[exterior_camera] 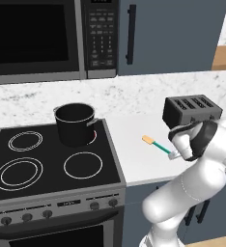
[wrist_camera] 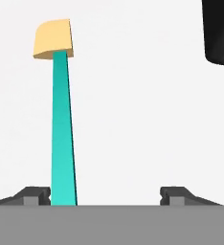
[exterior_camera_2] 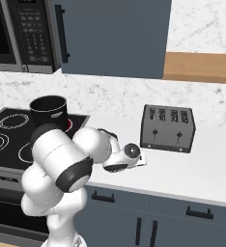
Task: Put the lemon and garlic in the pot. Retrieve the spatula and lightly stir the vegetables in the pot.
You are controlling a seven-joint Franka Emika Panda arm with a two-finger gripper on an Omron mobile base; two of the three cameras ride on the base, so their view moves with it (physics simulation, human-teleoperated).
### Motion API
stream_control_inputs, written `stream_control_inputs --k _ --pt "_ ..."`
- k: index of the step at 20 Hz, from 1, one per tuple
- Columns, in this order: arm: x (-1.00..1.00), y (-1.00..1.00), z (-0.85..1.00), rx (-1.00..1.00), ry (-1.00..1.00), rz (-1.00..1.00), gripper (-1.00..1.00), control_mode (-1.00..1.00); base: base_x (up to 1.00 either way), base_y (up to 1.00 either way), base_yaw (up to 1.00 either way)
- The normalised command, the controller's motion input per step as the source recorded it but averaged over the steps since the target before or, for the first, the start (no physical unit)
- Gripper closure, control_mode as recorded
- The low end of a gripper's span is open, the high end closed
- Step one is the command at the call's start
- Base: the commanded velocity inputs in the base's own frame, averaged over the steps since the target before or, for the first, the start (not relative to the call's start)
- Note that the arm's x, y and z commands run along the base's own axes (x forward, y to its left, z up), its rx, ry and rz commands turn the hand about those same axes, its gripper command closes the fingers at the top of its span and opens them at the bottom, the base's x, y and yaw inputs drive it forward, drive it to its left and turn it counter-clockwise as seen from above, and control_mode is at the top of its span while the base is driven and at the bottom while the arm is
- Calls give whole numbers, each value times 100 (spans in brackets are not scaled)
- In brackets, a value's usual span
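The dark pot (exterior_camera: 75,124) (exterior_camera_2: 49,111) stands on the back right burner of the stove. Its inside looks dark, and the lemon and garlic are out of view. The spatula (exterior_camera: 156,144) (wrist_camera: 62,124) lies flat on the white counter to the right of the stove, with its pale yellow end pointing toward the pot side. My gripper (exterior_camera: 173,155) (wrist_camera: 106,194) hovers low over the near end of the teal handle. It is open. The handle lies between the fingertips, close beside the left one (wrist_camera: 36,195).
A black toaster (exterior_camera: 192,110) (exterior_camera_2: 167,128) (wrist_camera: 219,31) stands on the counter just behind the spatula and my hand. The stove (exterior_camera: 47,169) has four burners, with a microwave (exterior_camera: 37,38) above it. The counter's front edge (exterior_camera: 148,178) runs just below the spatula.
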Motion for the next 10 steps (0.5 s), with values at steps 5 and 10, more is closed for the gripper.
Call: stream_control_inputs --k 5,10 --pt "-1 0 -39 -2 0 0 100 -100 0 0 0" --pt "-34 0 -12 -1 -5 0 100 -100 0 0 0"
